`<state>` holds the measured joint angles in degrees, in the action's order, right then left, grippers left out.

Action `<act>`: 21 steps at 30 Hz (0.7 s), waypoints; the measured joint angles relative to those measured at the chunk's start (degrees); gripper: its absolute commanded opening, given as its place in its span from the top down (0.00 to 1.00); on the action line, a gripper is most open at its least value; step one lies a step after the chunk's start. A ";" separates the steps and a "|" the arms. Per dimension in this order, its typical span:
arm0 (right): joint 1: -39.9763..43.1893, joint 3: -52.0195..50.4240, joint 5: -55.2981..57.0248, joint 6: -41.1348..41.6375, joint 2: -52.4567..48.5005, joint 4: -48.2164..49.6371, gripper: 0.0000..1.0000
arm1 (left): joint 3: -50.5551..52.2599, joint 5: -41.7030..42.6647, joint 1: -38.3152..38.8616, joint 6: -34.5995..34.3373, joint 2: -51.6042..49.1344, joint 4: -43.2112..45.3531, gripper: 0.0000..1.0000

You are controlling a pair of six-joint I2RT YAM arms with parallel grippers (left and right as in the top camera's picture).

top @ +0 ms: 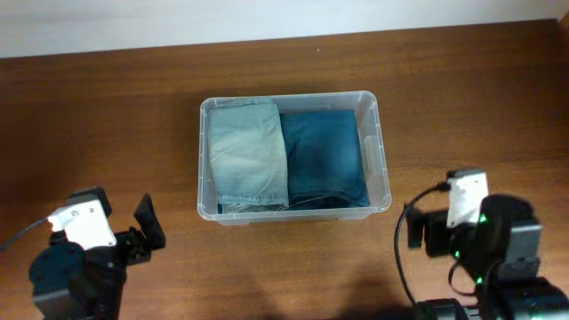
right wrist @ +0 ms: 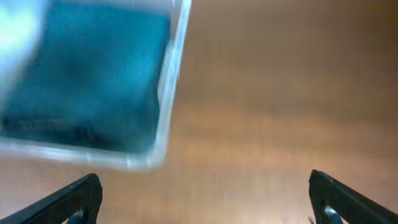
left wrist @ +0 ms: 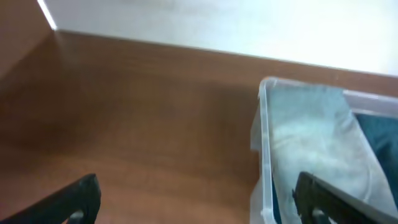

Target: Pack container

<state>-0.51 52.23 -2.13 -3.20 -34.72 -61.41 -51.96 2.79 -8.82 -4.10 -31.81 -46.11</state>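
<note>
The clear plastic container (top: 383,160) stands in the middle of the wooden table. Inside lie folded light blue jeans (top: 248,156) on the left and folded dark blue jeans (top: 324,158) on the right. My left gripper (top: 147,233) is open and empty, near the table's front left, apart from the container. My right gripper (top: 418,227) is open and empty at the front right. The left wrist view shows the container's rim (left wrist: 266,143) and the light jeans (left wrist: 314,137) beyond my open fingers (left wrist: 199,202). The right wrist view shows the container's corner (right wrist: 163,118) and dark jeans (right wrist: 93,81) beyond open fingers (right wrist: 205,199).
The brown wooden table (top: 107,124) surrounds the container. A pale wall (top: 178,18) runs along the table's far edge. A black cable (top: 18,236) trails from the left arm at the front left.
</note>
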 measured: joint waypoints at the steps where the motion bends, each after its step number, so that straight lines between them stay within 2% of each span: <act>1: 0.00 -0.92 0.00 -0.02 0.31 -0.94 0.01 | 0.02 0.00 0.00 0.00 0.04 -1.73 0.01; 4: 0.00 -2.56 0.02 -0.04 0.00 -4.57 0.02 | 0.09 0.00 0.00 0.00 0.07 -6.25 0.01; 10: 0.00 -2.64 0.02 0.02 -0.61 -5.31 0.01 | 0.11 0.00 0.00 0.00 0.07 -12.74 0.01; 15: 0.00 -2.86 0.02 0.00 1.18 -4.94 0.01 | 0.11 0.00 0.00 0.00 0.07 -14.19 0.01; 18: 0.00 -6.69 -0.02 -1.36 9.57 1.14 0.01 | 0.11 0.00 0.00 0.00 0.07 -14.45 0.01; 21: 0.00 -16.39 -0.04 -2.67 24.74 12.26 0.02 | 0.11 0.00 0.00 0.00 0.04 -14.51 0.01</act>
<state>-0.51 35.83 -2.17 -5.87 -9.98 -49.15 -51.86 2.79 -8.82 -4.10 -31.77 -60.62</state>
